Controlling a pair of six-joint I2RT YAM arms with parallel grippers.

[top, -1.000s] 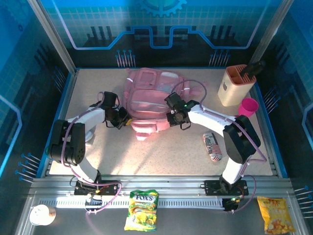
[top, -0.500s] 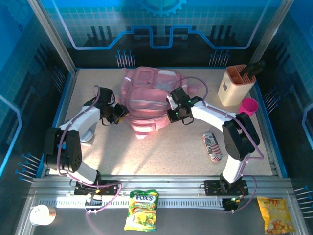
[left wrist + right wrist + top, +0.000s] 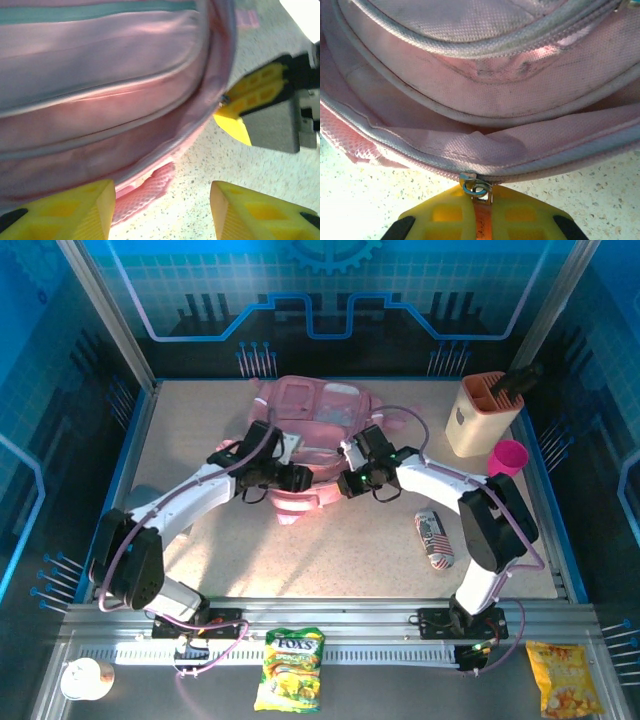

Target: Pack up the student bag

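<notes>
Both arms were at bag, table's 12 o'clock side. R fingers clenched zip pull at bag's 5 o'clock; L fingers released, at 7. Step: unzipping; next prob. drag pull along.

Overall light: bright and even over the counter in the top view, with dimmer, blue-tinted walls beyond the student bag.
Glare: in the left wrist view the counter just beside the student bag washes out to near white, and the corner farthest from it burns out.
Shadows: soft and short along the student bag's near edge.
Focus, left wrist: fabric smeared; the left gripper shows soft-edged yellow fingers.
Focus, right wrist: weave and zipper pull crisp.
</notes>
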